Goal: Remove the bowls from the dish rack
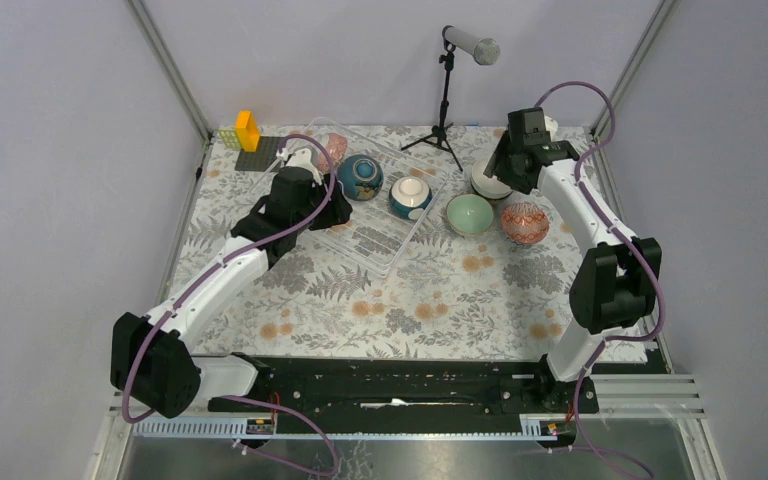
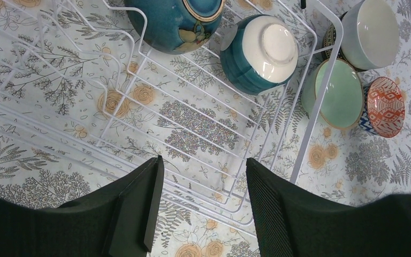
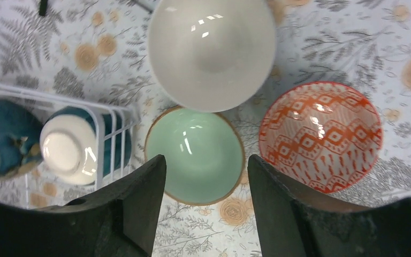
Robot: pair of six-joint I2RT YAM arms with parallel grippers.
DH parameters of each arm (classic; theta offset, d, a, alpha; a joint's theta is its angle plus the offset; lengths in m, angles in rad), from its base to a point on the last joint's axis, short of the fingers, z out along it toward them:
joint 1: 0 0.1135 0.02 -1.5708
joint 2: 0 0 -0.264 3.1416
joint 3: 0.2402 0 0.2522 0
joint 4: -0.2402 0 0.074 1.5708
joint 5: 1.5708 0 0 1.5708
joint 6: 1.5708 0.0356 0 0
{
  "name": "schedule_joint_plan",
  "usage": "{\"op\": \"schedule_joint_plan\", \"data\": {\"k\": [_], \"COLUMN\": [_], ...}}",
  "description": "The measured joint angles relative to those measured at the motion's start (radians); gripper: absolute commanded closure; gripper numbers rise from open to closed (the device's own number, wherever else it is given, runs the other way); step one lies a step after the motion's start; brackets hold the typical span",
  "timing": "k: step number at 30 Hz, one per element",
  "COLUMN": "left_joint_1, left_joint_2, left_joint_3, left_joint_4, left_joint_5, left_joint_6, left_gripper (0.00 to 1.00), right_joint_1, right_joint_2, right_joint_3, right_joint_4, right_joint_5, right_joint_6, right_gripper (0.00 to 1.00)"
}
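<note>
The clear dish rack (image 1: 375, 240) lies at the table's back left. A dark blue bowl (image 1: 360, 177) and a teal bowl (image 1: 410, 196) with a white base stand tilted in it, and a pink bowl (image 1: 333, 149) sits at its far end. My left gripper (image 2: 203, 176) hangs open over the rack's wires (image 2: 321, 91), nothing between its fingers. On the table to the right sit a white bowl (image 3: 211, 51), a pale green bowl (image 3: 195, 155) and a red patterned bowl (image 3: 321, 136). My right gripper (image 3: 206, 176) is open above them, holding nothing.
A microphone stand (image 1: 445, 90) stands at the back centre. An orange block (image 1: 248, 130) sits on a small black mat (image 1: 257, 158) at the back left corner. Metal frame posts and purple walls bound the table.
</note>
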Motion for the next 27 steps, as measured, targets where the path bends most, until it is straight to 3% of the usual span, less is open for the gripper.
{"op": "schedule_joint_plan", "data": {"k": [5, 10, 15, 18, 22, 27], "left_joint_1": [-0.001, 0.000, 0.057, 0.146, 0.204, 0.195], "left_joint_2": [0.001, 0.027, 0.120, 0.193, 0.287, 0.388], "left_joint_3": [0.000, 0.008, 0.057, 0.095, 0.159, 0.275], "left_joint_4": [0.011, 0.034, 0.064, 0.101, 0.127, 0.132], "left_joint_5": [-0.010, -0.071, -0.068, -0.040, -0.043, -0.095], "left_joint_6": [0.001, 0.010, 0.011, 0.011, 0.030, 0.124], "left_gripper": [0.34, 0.33, 0.30, 0.22, 0.02, 0.01], "right_joint_1": [0.064, 0.253, 0.351, 0.379, 0.407, 0.426], "right_joint_2": [0.000, 0.011, 0.060, 0.095, 0.154, 0.201], "right_joint_3": [-0.001, 0.027, 0.080, 0.098, 0.140, 0.164], "right_joint_4": [0.030, 0.076, 0.154, 0.195, 0.224, 0.245], "right_joint_5": [-0.064, -0.121, -0.203, -0.212, -0.220, -0.205], "right_joint_6": [-0.085, -0.153, -0.186, -0.196, -0.202, -0.209], "right_gripper": [0.28, 0.24, 0.09, 0.04, 0.00, 0.00]}}
